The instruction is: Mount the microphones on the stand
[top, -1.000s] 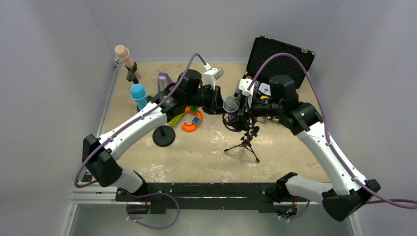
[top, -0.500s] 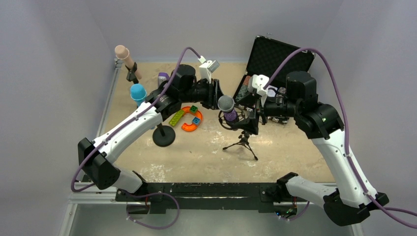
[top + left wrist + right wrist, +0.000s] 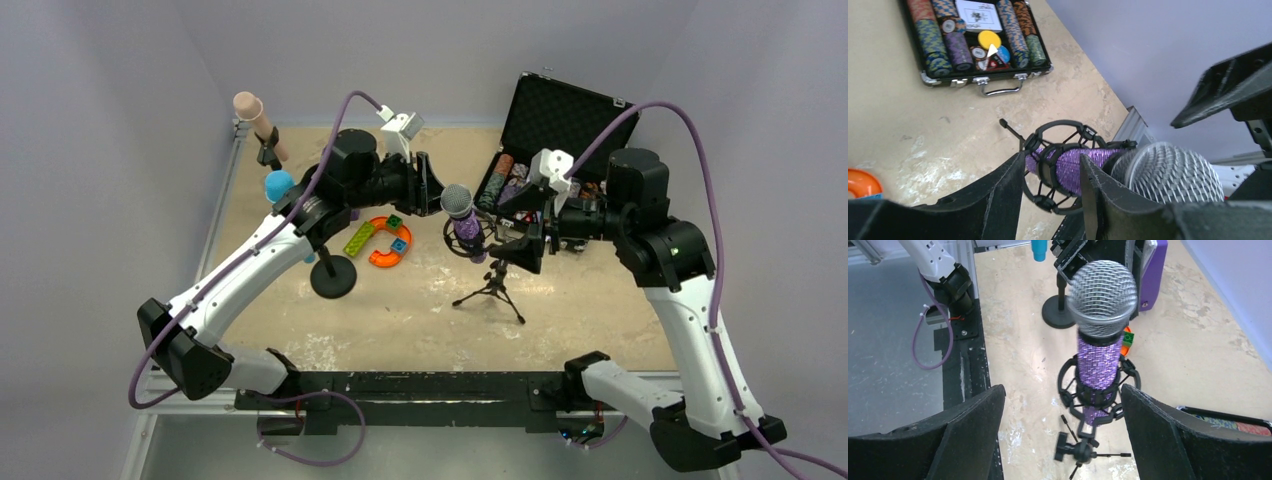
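Count of items on the bench:

- Microphones: 3. These are the pale pink-beige microphone [image 3: 251, 107], the light blue microphone [image 3: 279, 185] and the glittery purple microphone [image 3: 458, 203].
- Stands: 3. These are the clamp stand [image 3: 268, 153], the round-base stand [image 3: 333, 277] and the tripod [image 3: 493, 292].
- Shock mount [image 3: 1063, 123]: 1.
- Robot arms: 2, the left arm [image 3: 250, 265] and the right arm [image 3: 695, 325].
- Purple cables [image 3: 690, 140]: 2, one per arm.
- Chip case [image 3: 570, 110]: 1, lid up. Chips lie in several rows and are too small to count.
- Orange horseshoe piece [image 3: 383, 258]: 1.
- Green brick [image 3: 358, 240]: 1.
- Purple metronome [image 3: 1154, 270]: 1.
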Controlling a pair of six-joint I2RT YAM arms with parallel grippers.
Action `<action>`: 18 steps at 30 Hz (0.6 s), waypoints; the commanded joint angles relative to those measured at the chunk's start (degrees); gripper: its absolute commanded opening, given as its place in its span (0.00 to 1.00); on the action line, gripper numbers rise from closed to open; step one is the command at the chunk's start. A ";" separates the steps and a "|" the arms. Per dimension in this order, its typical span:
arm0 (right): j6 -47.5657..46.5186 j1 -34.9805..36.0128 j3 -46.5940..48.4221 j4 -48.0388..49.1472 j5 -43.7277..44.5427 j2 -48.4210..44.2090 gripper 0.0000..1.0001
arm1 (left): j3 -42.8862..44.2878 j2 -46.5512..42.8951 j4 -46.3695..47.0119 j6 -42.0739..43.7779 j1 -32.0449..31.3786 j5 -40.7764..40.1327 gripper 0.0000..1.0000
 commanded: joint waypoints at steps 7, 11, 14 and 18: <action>0.47 -8.11 -3.57 2.04 -5.67 -5.87 0.90 | 5.11 -5.64 -8.50 8.12 1.96 -11.48 0.58; 0.76 -9.81 -4.76 2.70 -6.48 -6.69 0.90 | 5.99 -7.24 -9.56 9.71 2.70 -13.08 0.62; 0.97 -10.48 -5.14 2.78 -6.95 -6.74 0.90 | 5.88 -8.20 -9.82 10.37 2.97 -13.98 0.64; 1.24 -11.06 -5.17 3.03 -7.48 -6.71 0.89 | 5.36 -8.90 -9.87 10.82 3.10 -14.32 0.65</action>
